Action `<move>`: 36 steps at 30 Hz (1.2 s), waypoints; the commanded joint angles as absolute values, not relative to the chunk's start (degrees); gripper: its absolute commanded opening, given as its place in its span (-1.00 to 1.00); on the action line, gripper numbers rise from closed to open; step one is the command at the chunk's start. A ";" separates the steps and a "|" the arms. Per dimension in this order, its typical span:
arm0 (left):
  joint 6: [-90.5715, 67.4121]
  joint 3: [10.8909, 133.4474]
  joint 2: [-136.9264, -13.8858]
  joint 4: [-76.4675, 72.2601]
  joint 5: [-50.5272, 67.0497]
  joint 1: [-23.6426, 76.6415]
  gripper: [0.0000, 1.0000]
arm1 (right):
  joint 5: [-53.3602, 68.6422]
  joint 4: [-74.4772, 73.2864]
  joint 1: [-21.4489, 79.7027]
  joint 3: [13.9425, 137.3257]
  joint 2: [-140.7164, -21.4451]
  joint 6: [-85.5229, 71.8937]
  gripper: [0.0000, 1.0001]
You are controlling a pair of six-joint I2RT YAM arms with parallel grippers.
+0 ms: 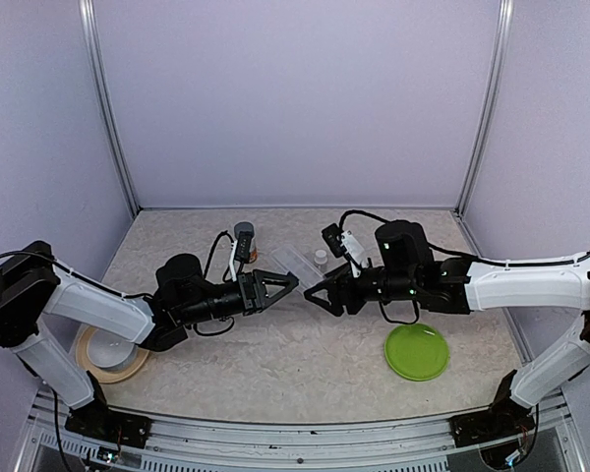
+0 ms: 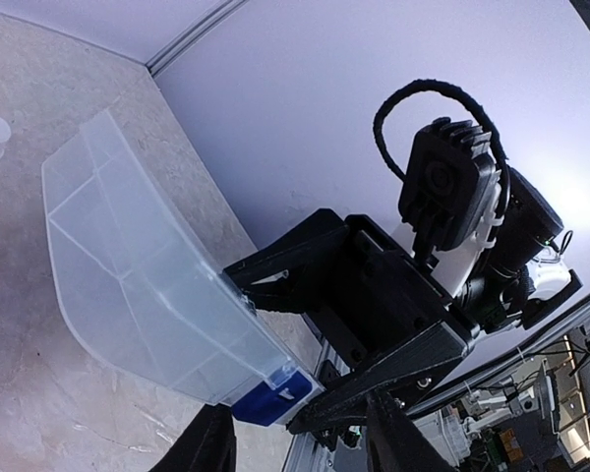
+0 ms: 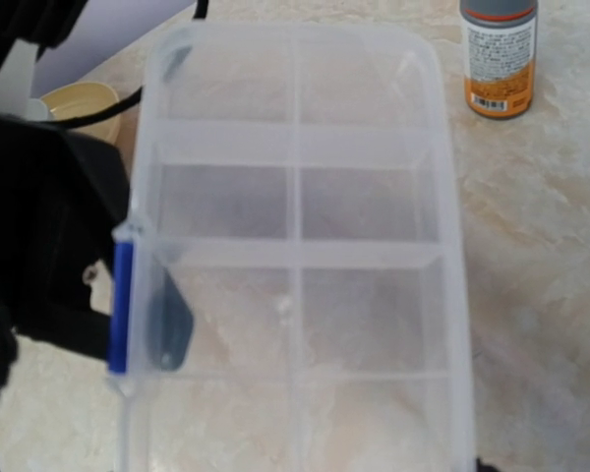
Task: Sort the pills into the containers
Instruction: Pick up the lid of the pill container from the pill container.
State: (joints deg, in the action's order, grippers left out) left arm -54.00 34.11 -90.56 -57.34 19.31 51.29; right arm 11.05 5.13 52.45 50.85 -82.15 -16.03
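Clamping box (image 3: pixel 295 265) apparently: right gripper, both wrist views | left gripper: empty

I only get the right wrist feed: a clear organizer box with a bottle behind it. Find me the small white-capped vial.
Observer: The vial stands upright on the table just behind the organizer box, at its corner on the right arm's side.
Operator: Good. Now report anything lying nearer the bases on that side.
Observer: A flat green plate lies on the table in front of the right arm, and I can see nothing on it.
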 commanded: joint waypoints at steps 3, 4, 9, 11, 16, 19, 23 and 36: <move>-54.35 35.68 -90.99 -60.18 20.38 51.61 -0.14 | 7.79 6.38 53.00 50.76 -82.27 -14.15 0.00; -54.46 35.68 -90.93 -59.57 19.86 51.59 -0.14 | 7.28 6.47 53.20 50.53 -82.18 -13.58 0.00; -55.40 35.12 -90.79 -59.61 18.60 51.50 -0.14 | 3.42 6.08 54.35 49.86 -82.22 -11.10 0.00; -55.37 35.07 -90.71 -59.39 18.17 51.50 -0.14 | 2.80 6.13 54.65 49.60 -82.35 -10.58 0.00; -55.50 35.37 -91.26 -58.05 17.57 51.49 0.09 | 2.22 7.00 55.63 49.22 -82.35 -9.58 0.00; -55.85 35.51 -91.72 -57.23 17.08 51.50 0.13 | 1.05 7.03 56.41 49.39 -82.42 -8.75 0.00; -56.28 35.51 -92.32 -57.77 17.09 51.50 0.06 | -0.07 6.80 56.96 49.72 -82.69 -8.52 0.00; -56.95 35.47 -93.09 -59.03 16.98 51.50 -0.34 | -2.91 6.06 58.26 50.10 -83.57 -7.53 0.00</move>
